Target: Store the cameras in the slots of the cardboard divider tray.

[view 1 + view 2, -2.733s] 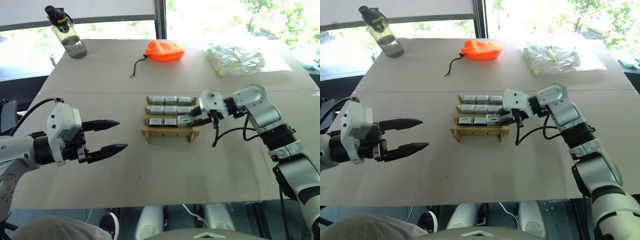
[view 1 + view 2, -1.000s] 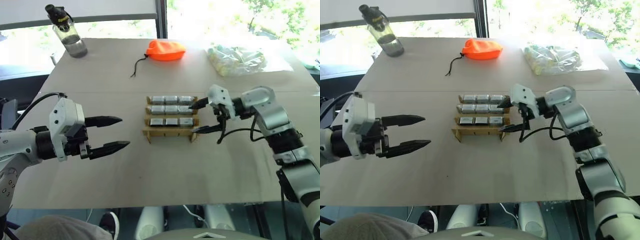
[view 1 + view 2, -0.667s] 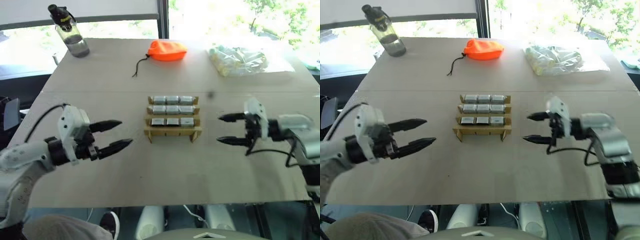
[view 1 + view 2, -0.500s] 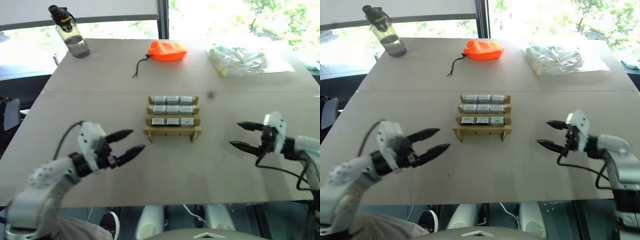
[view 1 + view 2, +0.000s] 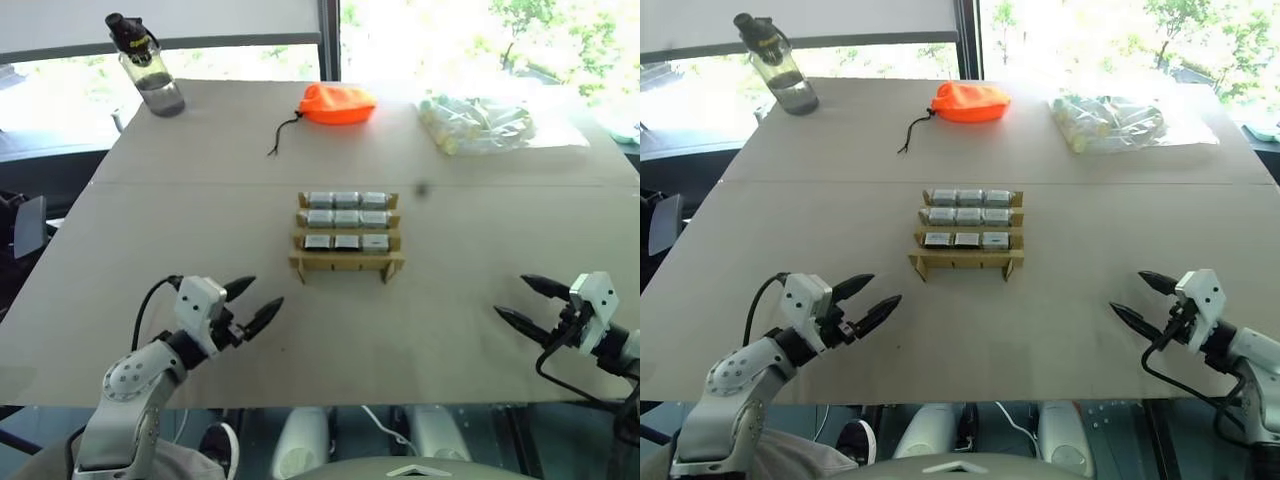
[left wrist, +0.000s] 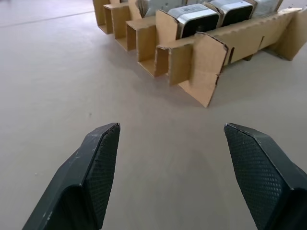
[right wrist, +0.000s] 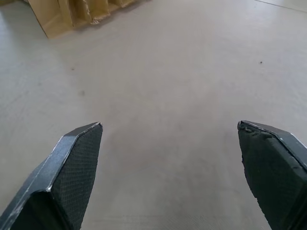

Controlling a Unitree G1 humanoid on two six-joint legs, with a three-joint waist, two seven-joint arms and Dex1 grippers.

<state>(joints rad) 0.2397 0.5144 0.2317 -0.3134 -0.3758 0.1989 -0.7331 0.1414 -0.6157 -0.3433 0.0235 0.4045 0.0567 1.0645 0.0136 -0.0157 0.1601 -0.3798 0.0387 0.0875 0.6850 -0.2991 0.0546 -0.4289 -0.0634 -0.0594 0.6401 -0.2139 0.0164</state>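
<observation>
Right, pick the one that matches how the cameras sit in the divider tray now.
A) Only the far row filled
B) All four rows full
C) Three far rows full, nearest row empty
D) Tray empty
C: the cardboard divider tray holds three cameras in each of its three far rows, while the row nearest the robot stands empty.

Tan cardboard divider tray [image 5: 346, 264], silver-grey cameras [image 5: 346, 217], orange pouch [image 5: 337, 103]

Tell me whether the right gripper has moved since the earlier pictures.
Yes. The right gripper has pulled away from the cardboard divider tray, toward the table's near right edge, open and empty.
</observation>
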